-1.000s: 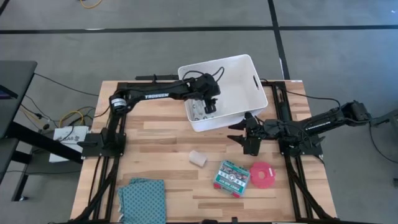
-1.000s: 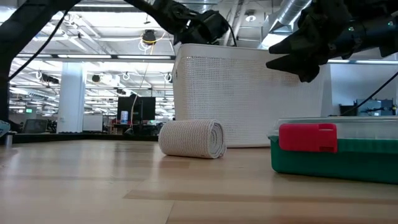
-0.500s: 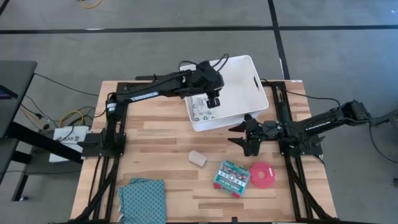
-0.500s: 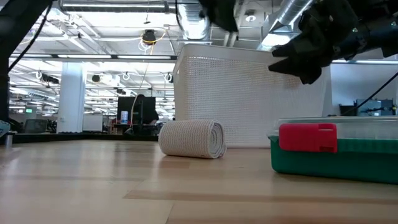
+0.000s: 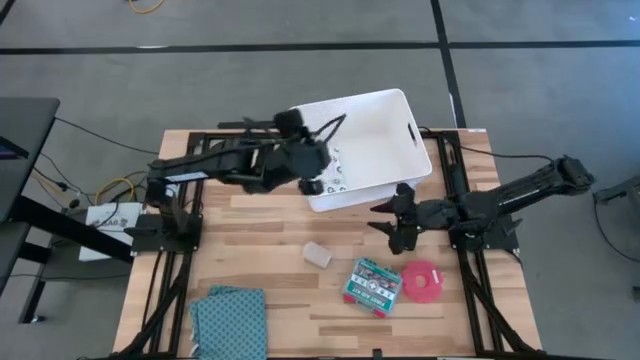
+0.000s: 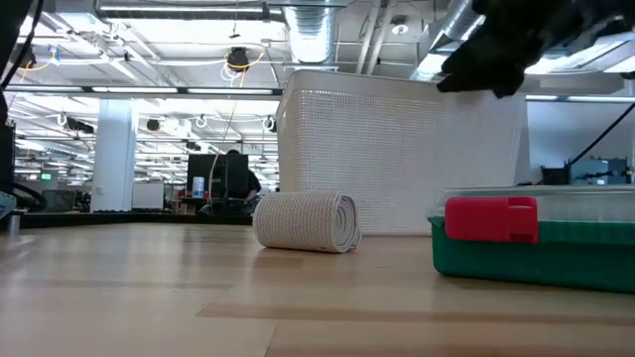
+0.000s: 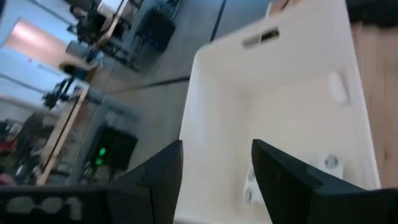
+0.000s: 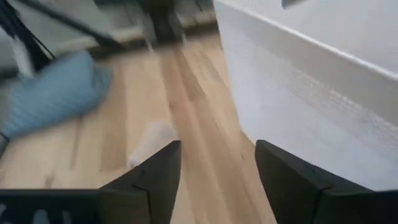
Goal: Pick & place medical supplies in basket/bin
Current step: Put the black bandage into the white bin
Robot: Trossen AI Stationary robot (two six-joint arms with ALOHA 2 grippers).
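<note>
Large white rectangular plastic tub [image 5: 372, 135] sat at the table's far edge, with a flat white patterned packet [image 5: 330, 182] already inside. Left gripper [image 5: 313, 183] hung at the tub's near-left corner, fingers apart, empty. Right gripper [image 5: 397, 222] was open too, just off the tub's near wall, above the table.

Risks, as judged:
- right gripper could clip the tub wall and shove it;
- small beige rolled bandage [image 5: 318, 254] could roll off when nudged.

Green-and-red printed pack [image 5: 372, 284] and pink-red round disc [image 5: 423, 281] lay nearby; print unreadable.
</note>
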